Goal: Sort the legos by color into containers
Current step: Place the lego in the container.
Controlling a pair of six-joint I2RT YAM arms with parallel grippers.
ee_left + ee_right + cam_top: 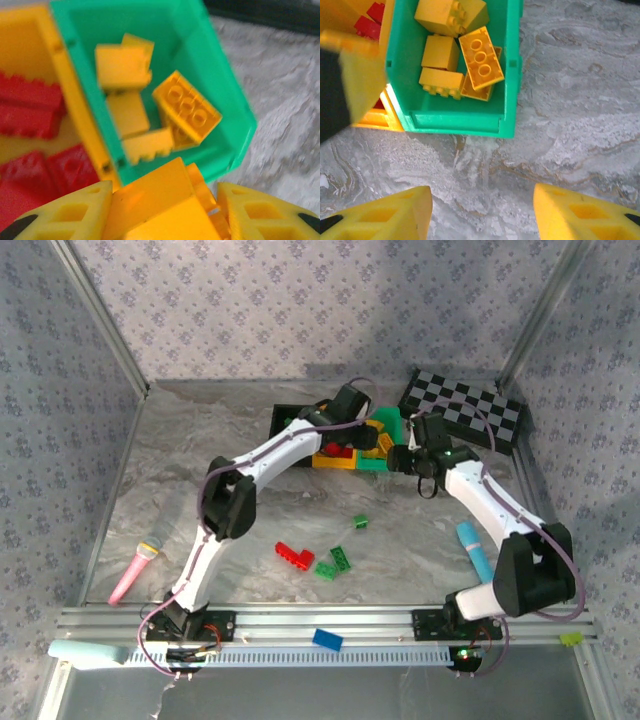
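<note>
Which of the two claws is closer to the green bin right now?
Left. The left gripper hangs right over the green bin's edge, gripping a yellow brick; the right gripper is open above the table beside the bin.

Black bin mostly behind left arm; nearest brick (probably yellow-orange) blurred, cropped.

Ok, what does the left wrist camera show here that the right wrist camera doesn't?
Left wrist: the left gripper clamped on a yellow brick above the green bin. Right wrist: the right gripper, open and empty, over bare marble table in front of that bin. Both: the green bin holding loose yellow bricks, with the yellow bin of red bricks beside it.
</note>
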